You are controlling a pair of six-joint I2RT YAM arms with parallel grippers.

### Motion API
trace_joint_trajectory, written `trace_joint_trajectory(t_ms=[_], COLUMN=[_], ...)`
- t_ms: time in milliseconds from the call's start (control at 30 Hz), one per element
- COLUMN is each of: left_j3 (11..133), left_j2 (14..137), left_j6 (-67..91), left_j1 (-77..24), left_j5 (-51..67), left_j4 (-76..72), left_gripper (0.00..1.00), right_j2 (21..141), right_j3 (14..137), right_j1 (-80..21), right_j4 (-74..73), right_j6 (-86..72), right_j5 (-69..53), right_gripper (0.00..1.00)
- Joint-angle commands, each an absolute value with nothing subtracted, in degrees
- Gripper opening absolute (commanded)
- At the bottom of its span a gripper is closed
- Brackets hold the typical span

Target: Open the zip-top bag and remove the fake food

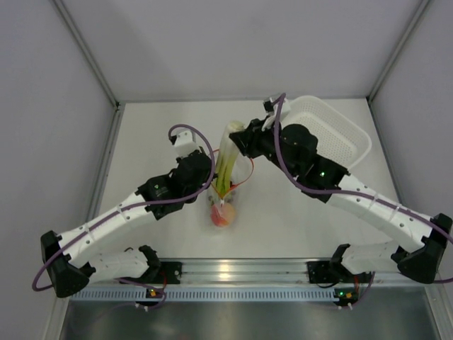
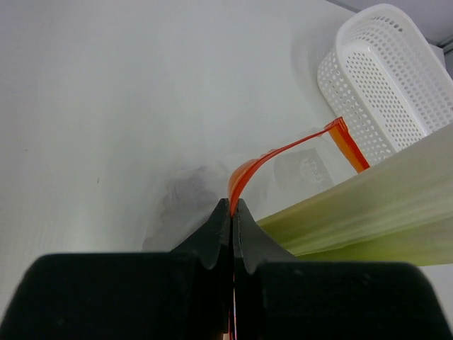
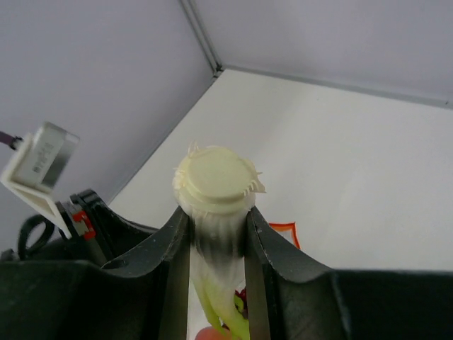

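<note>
The clear zip-top bag (image 1: pixel 225 205) stands at the table's middle, its orange-red zipper strip (image 2: pixel 283 152) pulled open. My left gripper (image 2: pixel 233 212) is shut on that strip at the bag's left edge (image 1: pixel 210 183). My right gripper (image 3: pixel 218 227) is shut on the white end of the long green stalk (image 3: pixel 216 180). The stalk (image 1: pixel 228 159) slants up out of the bag toward the right gripper (image 1: pixel 239 136). It crosses the left wrist view (image 2: pixel 368 205). The round orange-pink fruit (image 1: pixel 222 217) lies in the bag's bottom. A bit of dark red grape bunch (image 3: pixel 241 296) shows below the stalk.
The white perforated basket (image 1: pixel 338 134) sits at the back right, behind the right arm; it also shows in the left wrist view (image 2: pixel 386 78). Grey enclosure walls rise at the left, the back and the right of the white table (image 1: pixel 156 142).
</note>
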State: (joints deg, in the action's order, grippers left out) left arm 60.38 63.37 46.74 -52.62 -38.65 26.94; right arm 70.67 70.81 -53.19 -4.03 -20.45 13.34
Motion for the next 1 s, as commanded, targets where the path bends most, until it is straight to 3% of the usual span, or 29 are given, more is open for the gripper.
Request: trace_joint_trajectory(t_ms=[0,167,467,733,967], left_j3=[61.1,62.0,62.9,61.2,59.2], left_j2=[62.1,62.6,63.5,61.4,59.5], left_j6=[45.3,43.7,42.5,42.4,42.9], left_j1=[-52.4,-51.4,-49.3,-48.6,-48.6], left_j5=[-41.7,-41.2,-39.9,-38.1,-34.6], left_j4=[23.9,24.2,25.8,26.5,26.5], left_gripper=[0.0,0.0,0.0,0.0,0.0], right_j2=[68.6,66.5,61.3,59.8,60.1], right_j3=[80.0,83.8,85.9,83.0,74.9], right_j1=[-53.4,-48.7,-31.3,-9.0,4.3], right_j4=[-4.9,-7.7,-9.8,-7.1,2.7], right_j6=[-16.4,-19.2,-25.1,-34.9,-41.2], right_j5=[16.9,11.5,0.4,-11.5,-7.4], right_gripper=[0.09,0.08,0.06,0.04,0.0])
